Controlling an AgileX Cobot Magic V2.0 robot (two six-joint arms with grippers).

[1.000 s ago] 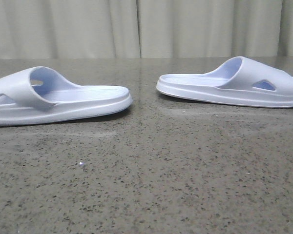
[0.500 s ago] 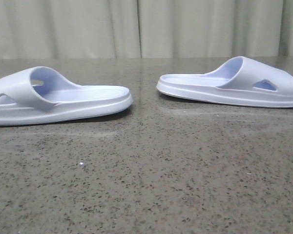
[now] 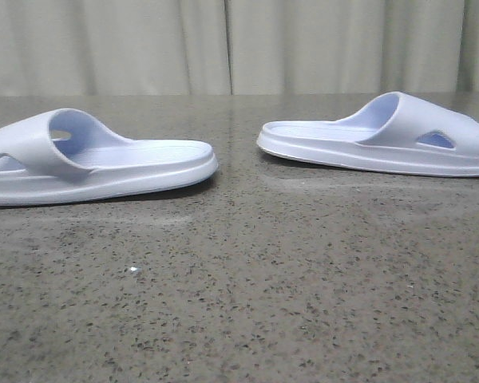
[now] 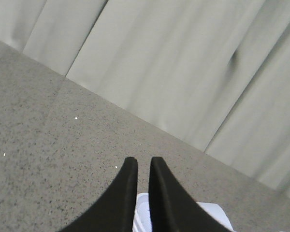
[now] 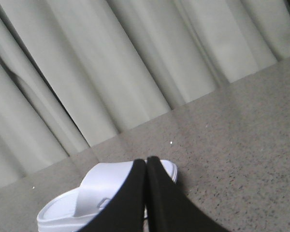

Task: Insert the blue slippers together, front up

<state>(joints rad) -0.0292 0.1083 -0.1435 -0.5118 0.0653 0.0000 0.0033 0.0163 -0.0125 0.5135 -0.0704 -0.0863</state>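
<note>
Two pale lavender-blue slippers lie flat on the table in the front view, soles down and apart. The left slipper has its strap at the left and its heel pointing right. The right slipper has its strap at the right and its heel pointing left. Neither gripper shows in the front view. My left gripper holds nothing, its fingers nearly together with a narrow gap, above one slipper. My right gripper is shut and empty above the other slipper.
The slippers rest on a dark speckled stone table. A pale pleated curtain hangs along the table's far edge. A gap of bare table lies between the two slippers.
</note>
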